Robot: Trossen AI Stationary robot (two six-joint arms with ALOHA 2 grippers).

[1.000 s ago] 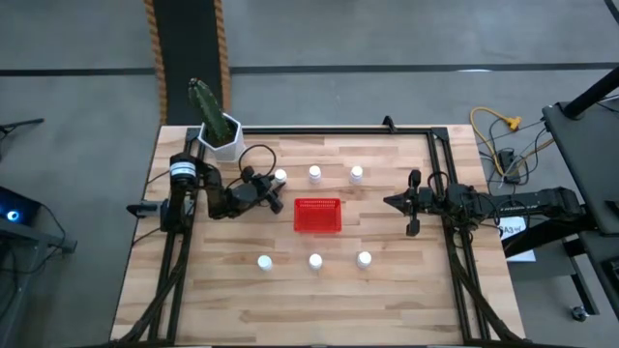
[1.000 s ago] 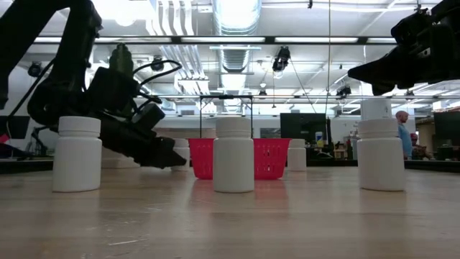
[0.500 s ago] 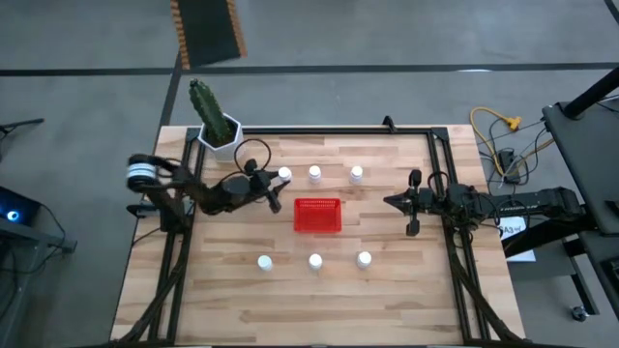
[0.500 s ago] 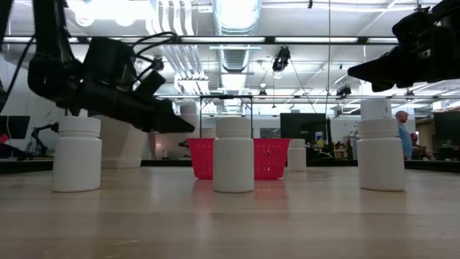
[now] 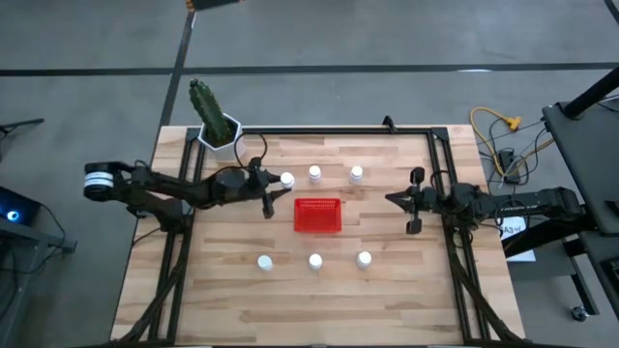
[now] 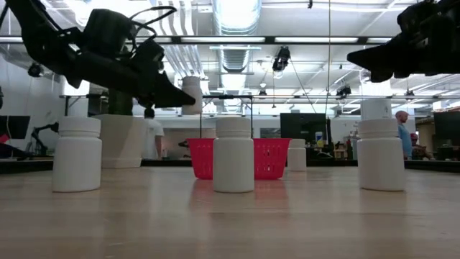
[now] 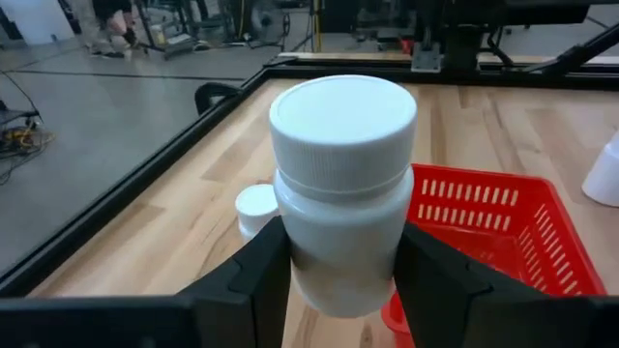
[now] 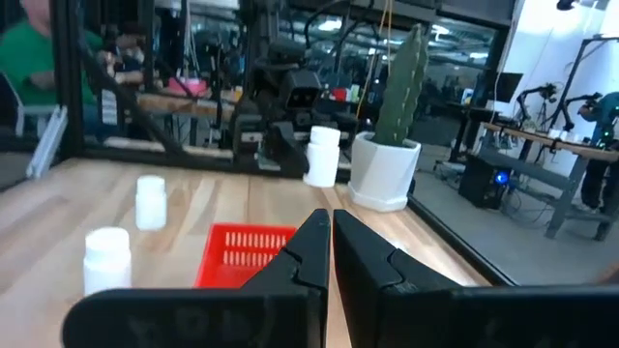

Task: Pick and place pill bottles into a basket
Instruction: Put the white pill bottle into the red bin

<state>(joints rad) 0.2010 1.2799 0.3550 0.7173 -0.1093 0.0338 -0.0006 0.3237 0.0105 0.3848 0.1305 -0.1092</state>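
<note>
The left end effector (image 5: pixel 278 184) grips a bottle (image 5: pixel 286 180) raised above the table (image 5: pixel 387 290), just left of the basket (image 5: pixel 317 216). The right end effector (image 5: pixel 393 201) hangs closed and empty, right of the basket

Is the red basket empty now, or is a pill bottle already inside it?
Empty, as far as the views show: the high view shows only red floor in the basket. The left gripper holds one bottle above the table, beside it.

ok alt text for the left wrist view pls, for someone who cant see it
The left tool grips a white pill bottle between its two dark fingers, held above the wooden table. An empty red basket sits just beyond it, and another bottle stands on the table behind.
</note>
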